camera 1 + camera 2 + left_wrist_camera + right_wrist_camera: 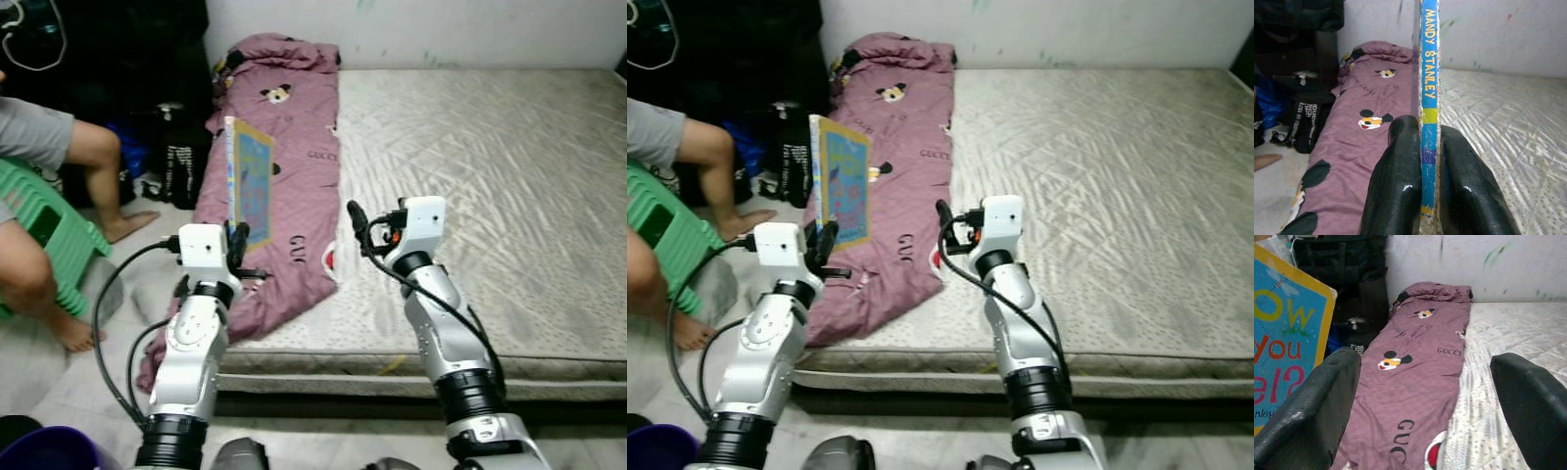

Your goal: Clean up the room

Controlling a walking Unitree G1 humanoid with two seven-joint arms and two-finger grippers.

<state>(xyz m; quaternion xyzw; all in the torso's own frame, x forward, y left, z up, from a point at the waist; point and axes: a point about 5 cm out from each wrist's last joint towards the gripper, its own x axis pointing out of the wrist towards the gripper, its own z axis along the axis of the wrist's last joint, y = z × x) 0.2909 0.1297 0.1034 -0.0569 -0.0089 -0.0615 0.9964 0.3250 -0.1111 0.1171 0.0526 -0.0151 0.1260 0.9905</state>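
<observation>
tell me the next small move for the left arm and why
Probably carry the book off the bed toward a place to put it away. The left gripper is shut on its spine, holding it upright over the blanket; the right gripper hangs open beside it.

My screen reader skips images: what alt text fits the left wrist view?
The left tool grips a thin blue book upright by its spine, above a purple blanket lying along a grey mattress.
</observation>
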